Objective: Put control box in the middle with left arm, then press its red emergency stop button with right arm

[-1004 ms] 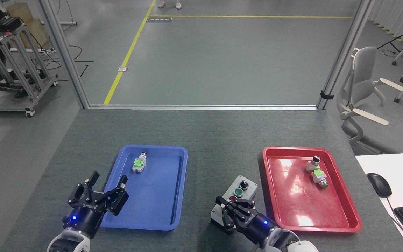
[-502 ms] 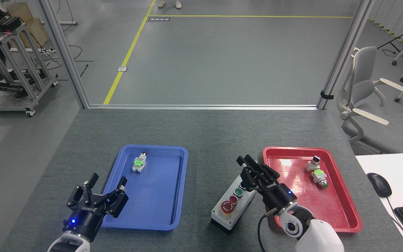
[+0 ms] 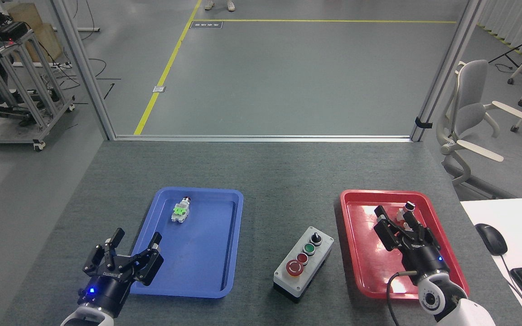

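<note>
Fingers of the left gripper are spread wide and hold nothing, hovering at the near left corner of the blue tray; the right gripper, fingers parted and empty, angles up over the red tray. One control box sits on the bare tabletop between the two trays, its red emergency stop button at the near end, untouched.
</note>
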`<state>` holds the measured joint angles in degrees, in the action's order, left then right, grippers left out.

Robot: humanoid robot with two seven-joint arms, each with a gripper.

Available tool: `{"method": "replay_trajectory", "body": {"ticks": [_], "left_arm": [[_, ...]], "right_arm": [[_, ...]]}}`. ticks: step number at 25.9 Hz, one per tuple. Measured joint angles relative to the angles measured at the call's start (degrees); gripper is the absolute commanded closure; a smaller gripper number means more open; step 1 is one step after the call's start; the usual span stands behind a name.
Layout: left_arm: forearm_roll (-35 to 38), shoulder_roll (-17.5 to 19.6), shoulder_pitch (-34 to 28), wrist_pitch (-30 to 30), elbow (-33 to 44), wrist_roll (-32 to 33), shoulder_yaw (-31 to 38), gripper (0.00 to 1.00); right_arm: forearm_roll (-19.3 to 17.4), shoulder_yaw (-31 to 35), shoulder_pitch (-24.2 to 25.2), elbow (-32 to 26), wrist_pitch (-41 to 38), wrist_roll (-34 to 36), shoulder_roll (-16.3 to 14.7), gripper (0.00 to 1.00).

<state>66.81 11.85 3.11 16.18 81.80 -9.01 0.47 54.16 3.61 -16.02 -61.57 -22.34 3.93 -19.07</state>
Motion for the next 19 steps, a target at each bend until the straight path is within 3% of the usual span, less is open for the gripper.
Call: {"method": "replay_trajectory", "body": {"ticks": [9, 16, 19], "left_arm": [[-0.01, -0.07, -0.20, -0.06, 0.49, 0.05, 0.16, 0.04], [0.14, -0.12, -0.28, -0.58, 0.72, 0.01, 0.21, 0.04], [0.84, -0.19, -1.05, -3.56, 1.95, -0.84, 0.19, 0.04]], "right_arm": [[11.91, 1.98, 6.47, -7.04, 1.09, -0.18, 0.48, 0.01], [13.27, 4.13, 9.18, -8.82, 1.17, 0.19, 2.22, 0.01], [13.32, 4.25, 9.34, -8.95, 1.17, 0.25, 2.44, 0.01]]}}
